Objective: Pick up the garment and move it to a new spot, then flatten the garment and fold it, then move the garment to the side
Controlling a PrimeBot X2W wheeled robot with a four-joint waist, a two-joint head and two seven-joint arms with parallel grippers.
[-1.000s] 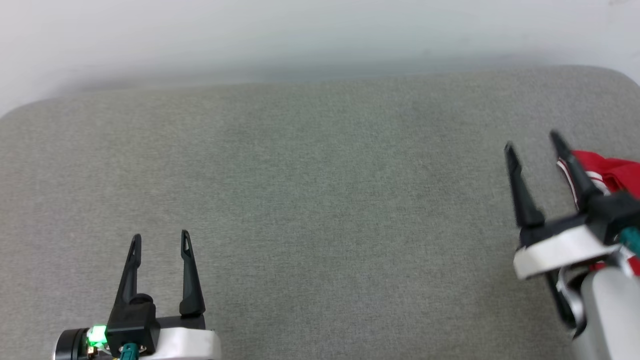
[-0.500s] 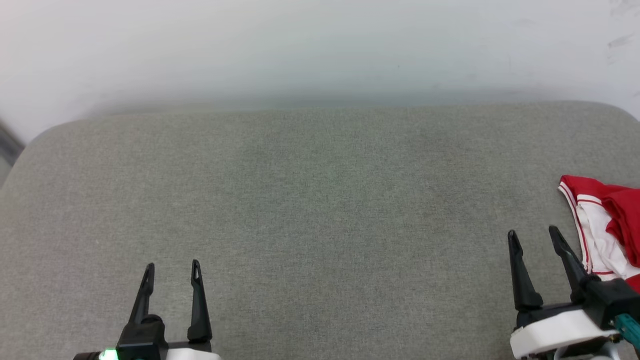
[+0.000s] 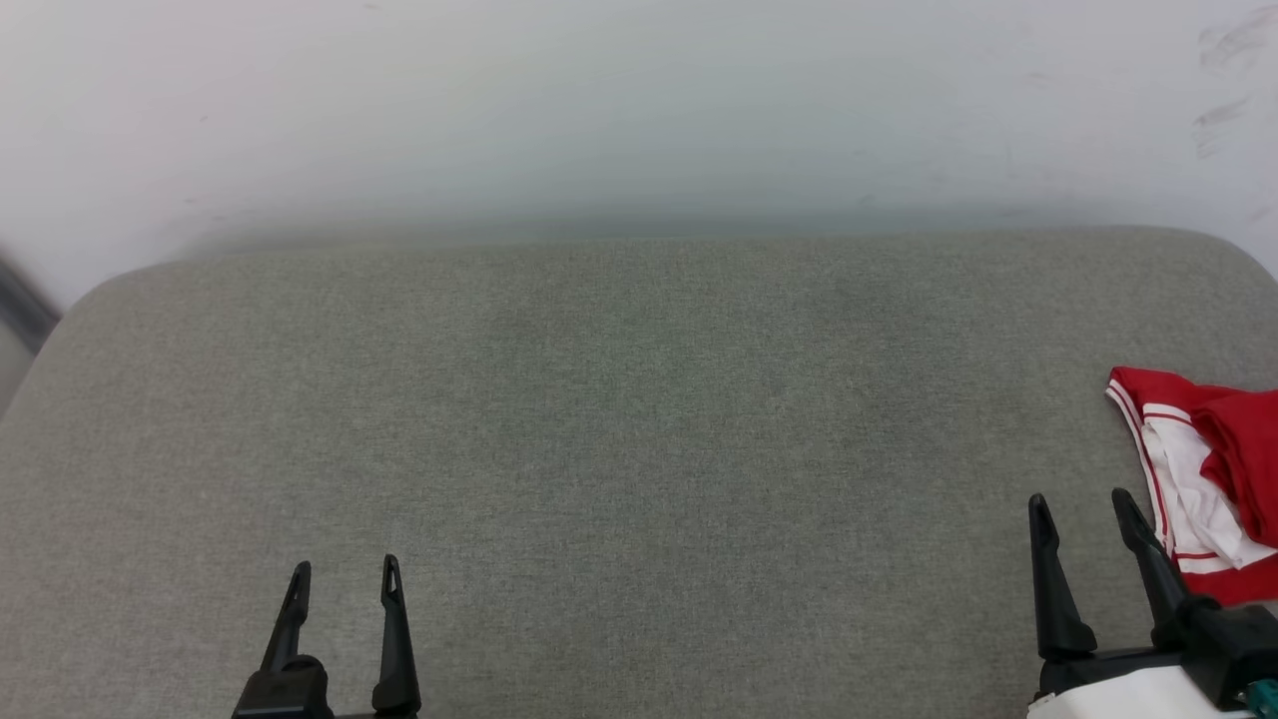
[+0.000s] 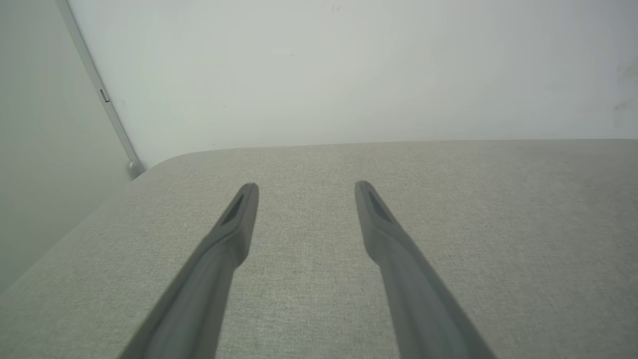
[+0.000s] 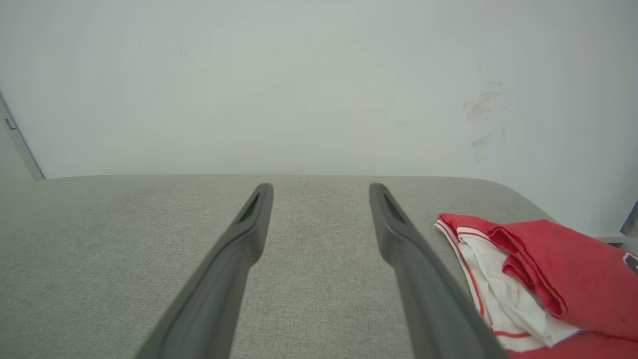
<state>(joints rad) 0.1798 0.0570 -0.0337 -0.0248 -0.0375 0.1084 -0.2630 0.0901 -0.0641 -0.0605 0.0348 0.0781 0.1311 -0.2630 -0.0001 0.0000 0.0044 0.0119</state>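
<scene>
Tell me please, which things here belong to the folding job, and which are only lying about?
For the job: red shirt; right gripper and left gripper, both open; grey fabric surface under the shirt.
Only background: white wall; scuff marks on it.

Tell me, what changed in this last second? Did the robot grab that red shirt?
No grab. The head camera shifted, so the whole picture slid down. Beyond that, the right gripper drew back toward the robot, off the red jersey T-shirt, open and empty. Unchanged: the T-shirt lies folded at the right edge of the grey fabric surface, and the left gripper is open.
</scene>
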